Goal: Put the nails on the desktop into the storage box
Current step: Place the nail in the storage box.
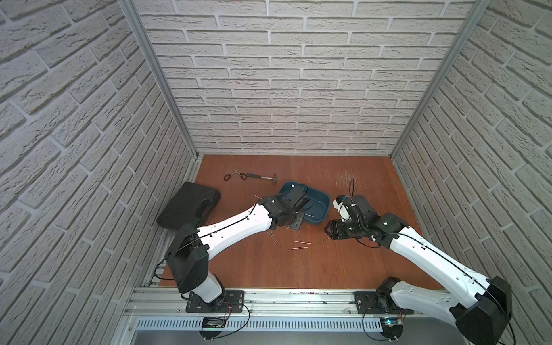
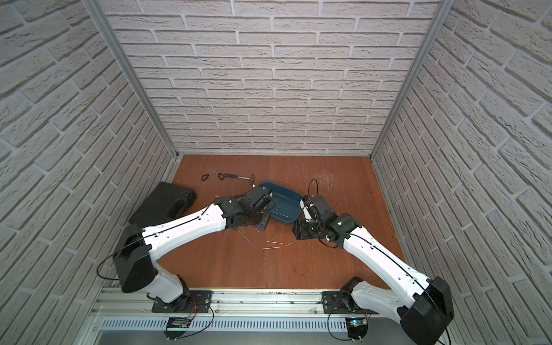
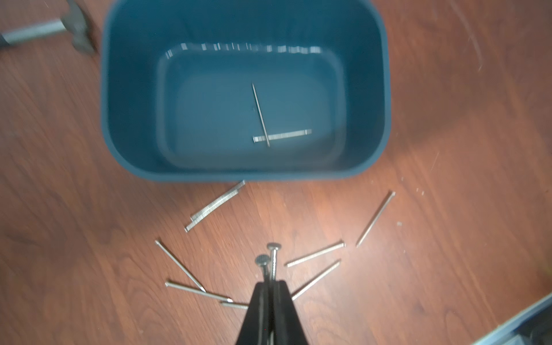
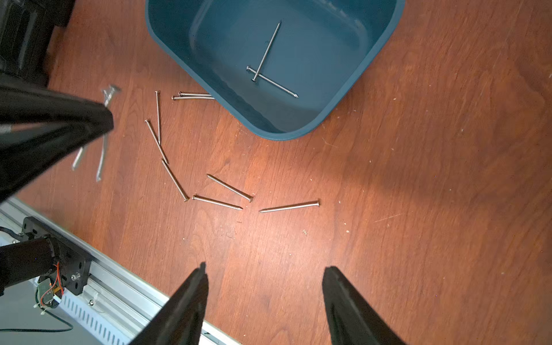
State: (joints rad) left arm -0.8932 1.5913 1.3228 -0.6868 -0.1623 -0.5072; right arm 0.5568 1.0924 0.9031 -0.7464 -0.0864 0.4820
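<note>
Steel nails (image 4: 230, 187): twelve counted, eight loose on the worktop (image 4: 388, 209), two crossed inside the blue box (image 4: 170, 33), two held.
Left pincer (image 3: 270, 283): clamped on two nails, above the loose ones, just short of the box.
Right pincer (image 4: 265, 268): apart, empty, nearest loose nail just ahead.

2 nails (image 4: 267, 50) in storage box (image 4: 170, 30), 2 in left gripper, rest on desktop (image 4: 388, 209)

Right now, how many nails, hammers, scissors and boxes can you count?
nails: 12 plain to see (2 in storage box, 2 in left end effector, 8 on desktop); maybe more, too small to tell
hammer: 1
scissors: 1
storage box: 1
black case: 1
Total: 16
</note>
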